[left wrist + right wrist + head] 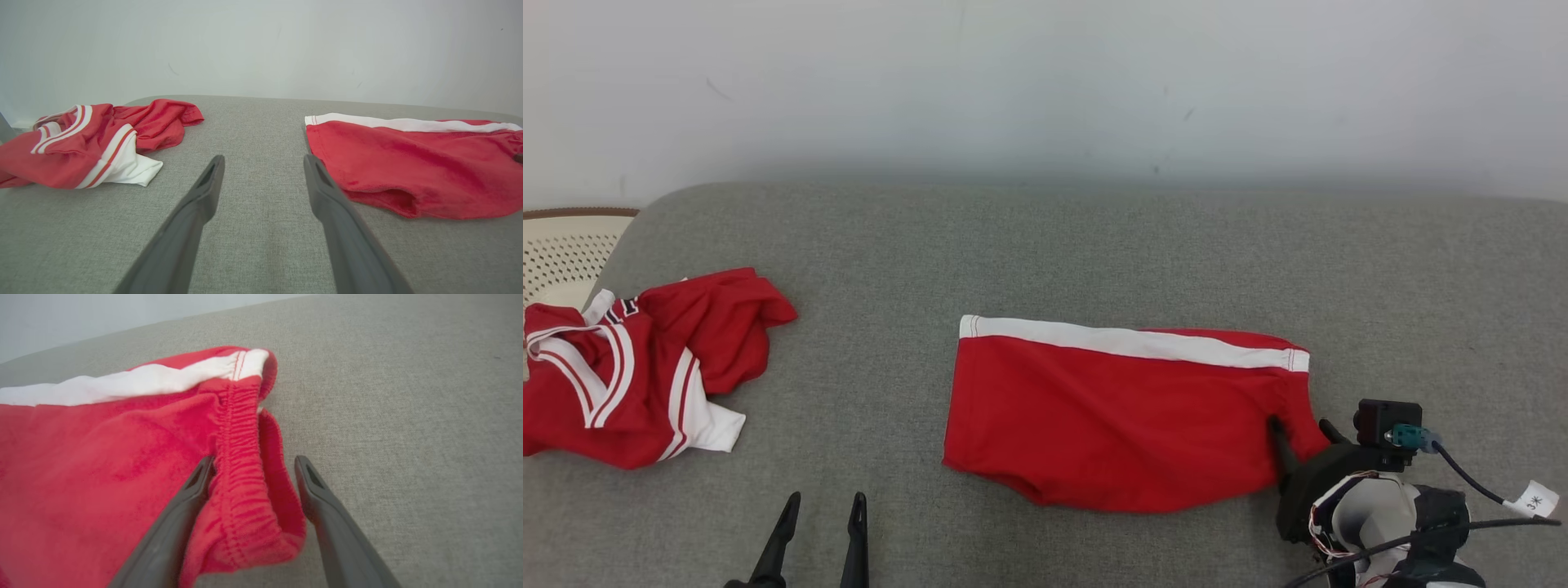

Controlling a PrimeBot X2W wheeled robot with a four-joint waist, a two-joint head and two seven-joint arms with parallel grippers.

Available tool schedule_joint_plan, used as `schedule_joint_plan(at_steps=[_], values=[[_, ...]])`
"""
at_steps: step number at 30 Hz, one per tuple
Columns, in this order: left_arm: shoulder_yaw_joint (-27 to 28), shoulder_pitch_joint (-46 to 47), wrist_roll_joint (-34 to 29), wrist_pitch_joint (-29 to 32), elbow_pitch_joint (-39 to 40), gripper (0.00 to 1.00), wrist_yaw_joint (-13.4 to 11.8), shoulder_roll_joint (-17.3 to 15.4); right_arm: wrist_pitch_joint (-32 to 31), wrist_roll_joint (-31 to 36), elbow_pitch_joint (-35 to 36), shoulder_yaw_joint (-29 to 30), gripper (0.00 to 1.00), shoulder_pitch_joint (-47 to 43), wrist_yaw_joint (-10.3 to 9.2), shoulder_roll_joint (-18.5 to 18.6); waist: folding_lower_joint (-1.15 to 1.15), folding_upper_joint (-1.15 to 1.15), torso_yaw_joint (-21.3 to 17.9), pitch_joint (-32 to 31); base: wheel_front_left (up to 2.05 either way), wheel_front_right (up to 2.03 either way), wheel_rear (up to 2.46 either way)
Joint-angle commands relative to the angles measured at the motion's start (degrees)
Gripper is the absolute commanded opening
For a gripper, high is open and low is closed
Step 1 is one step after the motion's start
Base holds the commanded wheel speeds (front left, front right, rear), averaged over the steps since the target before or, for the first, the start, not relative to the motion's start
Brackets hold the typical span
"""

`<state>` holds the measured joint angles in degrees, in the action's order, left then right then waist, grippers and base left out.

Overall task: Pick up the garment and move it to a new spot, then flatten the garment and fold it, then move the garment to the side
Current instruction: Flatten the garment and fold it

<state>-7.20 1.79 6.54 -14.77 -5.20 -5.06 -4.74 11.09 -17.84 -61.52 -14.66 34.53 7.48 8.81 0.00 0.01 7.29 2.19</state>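
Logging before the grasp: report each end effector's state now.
Left end effector: open, empty.
Right end effector: open around the waistband of the red shorts, not clamped.

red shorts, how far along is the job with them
Done, by the look of it: the red shorts lie flat and folded on the grey surface. In hand: the right gripper is open, its fingers either side of the waistband, not closed on it. To do: grip and move them aside. The left gripper is open over bare surface.

The left pincer (826,496) and right pincer (1298,423) are showing long dark fingers. A black cable (1470,481) is carrying a white tag (1535,498).
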Motion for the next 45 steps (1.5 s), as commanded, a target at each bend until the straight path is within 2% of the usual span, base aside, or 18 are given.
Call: schedule_joint_plan(at_steps=[1,9,10,11,12,18,26,29,37,45], values=[[0.2,0.6,-0.6,-0.4,-0.2,1.00,0.3,0.1,-0.1,-0.5,-0.9,-0.2,1.00,0.6,0.03,0.1,0.00,-0.01,0.0,0.4,0.00,0.00,0.00],[0.1,1.8,-1.1,-0.4,-0.3,1.00,0.8,0.6,-1.1,-2.4,-7.0,-2.1,1.00,3.9,0.03,-0.2,0.00,-0.01,0.5,2.2,0.00,0.00,0.00],[0.2,1.8,-1.2,-0.4,-0.3,1.00,0.8,0.6,-1.2,-2.8,-7.4,-2.5,0.45,4.1,0.03,-0.2,0.00,-0.01,0.5,2.3,0.00,0.00,0.00],[0.2,1.8,-1.3,-0.4,-0.4,1.00,0.8,0.7,-1.0,-3.3,-7.5,-2.9,0.14,4.2,0.03,-0.3,0.00,-0.01,0.6,2.5,0.00,0.00,0.00],[0.3,1.9,-1.3,-0.4,-0.5,1.00,0.8,0.7,-0.9,-3.7,-7.6,-3.2,0.00,4.3,0.03,-0.4,0.00,-0.01,0.6,2.5,0.00,0.00,0.00],[1.4,1.1,-1.1,-0.4,-0.9,1.00,0.6,0.8,0.7,-7.4,-7.2,-4.8,0.00,3.2,-0.03,1.1,0.00,-0.01,-0.5,1.8,0.00,0.00,0.00],[2.0,0.2,-0.7,-0.4,-1.1,1.00,1.0,1.1,0.5,-12.6,-5.7,-6.5,0.00,1.8,-0.02,6.9,0.00,-0.01,-3.2,-0.3,0.00,0.00,0.00],[2.2,-0.1,-0.4,-0.4,-1.1,1.00,1.1,1.2,-0.4,-14.4,-4.4,-7.2,0.00,1.2,-0.02,7.5,0.00,-0.01,-4.0,-0.7,0.00,0.00,0.00],[2.3,-0.8,-0.1,-0.4,-1.0,1.00,1.3,1.5,-7.1,-26.4,6.7,-11.2,0.00,-0.6,-0.01,9.0,0.00,-0.01,-6.2,-1.8,0.00,0.00,0.00],[1.8,-0.3,0.0,-0.4,-1.4,1.00,1.8,1.6,-13.1,-39.6,20.3,-16.5,0.00,-2.6,0.00,9.9,0.00,-0.01,-5.7,-1.8,0.00,0.00,0.00]])
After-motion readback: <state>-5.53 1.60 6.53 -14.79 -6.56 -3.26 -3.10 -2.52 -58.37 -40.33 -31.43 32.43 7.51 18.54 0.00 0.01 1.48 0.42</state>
